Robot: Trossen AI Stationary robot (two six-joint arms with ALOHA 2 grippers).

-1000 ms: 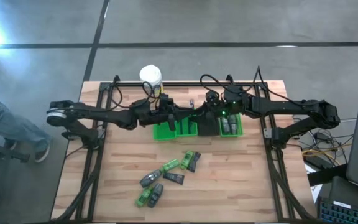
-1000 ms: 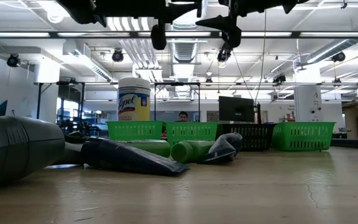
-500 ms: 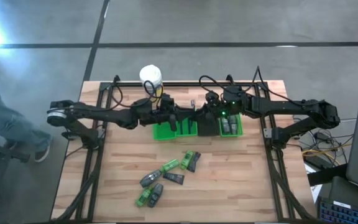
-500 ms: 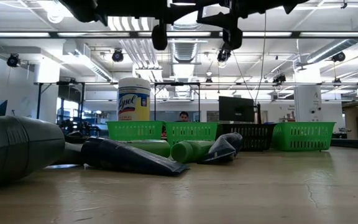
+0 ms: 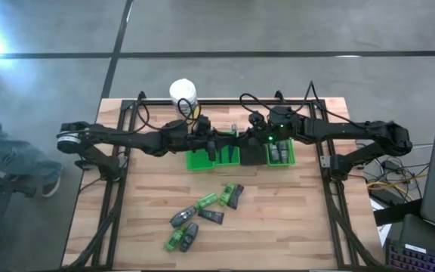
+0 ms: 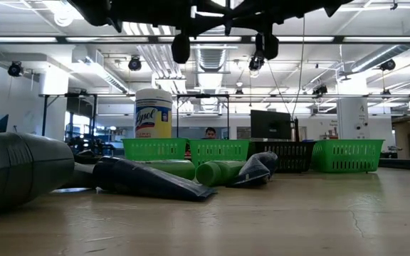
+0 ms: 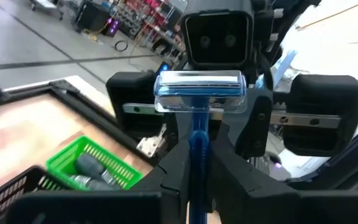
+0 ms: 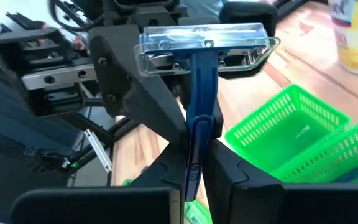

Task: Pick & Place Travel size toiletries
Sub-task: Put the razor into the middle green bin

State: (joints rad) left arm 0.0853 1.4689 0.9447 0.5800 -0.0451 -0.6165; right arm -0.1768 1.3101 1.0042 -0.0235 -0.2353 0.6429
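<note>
Nearest on the wooden slatted surface (image 5: 293, 219): a loose scatter of dark grey tubes and bright green little bottles (image 5: 202, 215), well apart from both hands.

Mid-surface: a row of small square green and black mesh trays (image 5: 202, 160). The rightmost green one (image 5: 291, 159) already holds grey tubes.

Above the tray row, the two hands meet tip to tip. The blue-handled disposable razor with clear head guard (image 7: 199, 93) sits between them.
- Left hand (image 7: 197, 146): closed narrow, handle pinched between its fingers.
- Right hand (image 8: 194, 140): closed tight on the same handle.

Judgement: a hand-over in mid-air, both grips on one handle.

Key relation: the razor's long axis runs crosswise to the line of each hand's fingers, with the head clear to one side of both sets of fingertips. Neither arm is nearer; the razor lies in the shared gap.

Far edge: white-lidded yellow-labelled jar (image 5: 182, 92), upright.

Hidden: from above, the razor is barely resolvable under the arms. Which tray it hangs over cannot be told. The low view cuts off both hands.
</note>
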